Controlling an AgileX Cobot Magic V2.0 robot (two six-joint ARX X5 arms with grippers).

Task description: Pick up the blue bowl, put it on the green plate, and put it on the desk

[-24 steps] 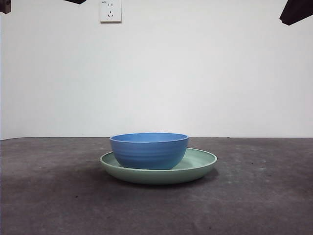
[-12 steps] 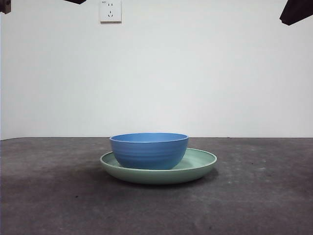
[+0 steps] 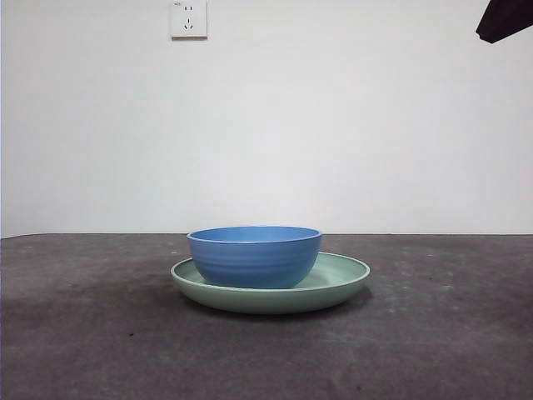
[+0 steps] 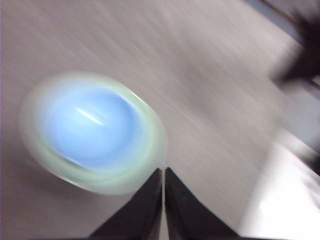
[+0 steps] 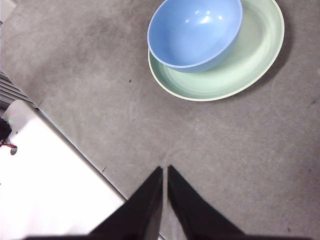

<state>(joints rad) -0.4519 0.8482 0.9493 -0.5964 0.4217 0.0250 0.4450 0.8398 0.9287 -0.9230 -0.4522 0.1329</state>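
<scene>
Plain white wall point(image 3: 333, 125) with a socket point(image 3: 188, 18) up top, dark grey-brown matte desk point(image 3: 100, 333) filling the lower part of the front view. On the desk sits the green plate point(image 3: 346, 275), flat and level, and the blue bowl point(image 3: 254, 257) stands upright inside it, resting on the plate floor and set toward one side rather than centred — right wrist view shows the bowl point(image 5: 195, 31) crowding one edge of the plate point(image 5: 250, 60). Bowl empty, plate otherwise empty. Left gripper point(image 4: 163, 175) hangs high above the table with jaws pressed together, nothing between them; its view is motion-blurred, bowl point(image 4: 90, 125) and plate point(image 4: 150, 150) smeared but readable. Right gripper point(image 5: 165, 172) also high, well apart from the dishes, jaws closed on nothing. Front view shows only a black tip point(image 3: 504, 18) at a top corner. Judged from the layout, the bowl-on-plate step looks done; what remains is only drawing back the arms. Handling guess — bowl is rigid, light, glossy and likely slippery, possibly breakable if ceramic; best hold is pinching the rim wall, one jaw inside and one outside, on the side away from the plate's raised edge. Plate may slide if nudged.
</scene>
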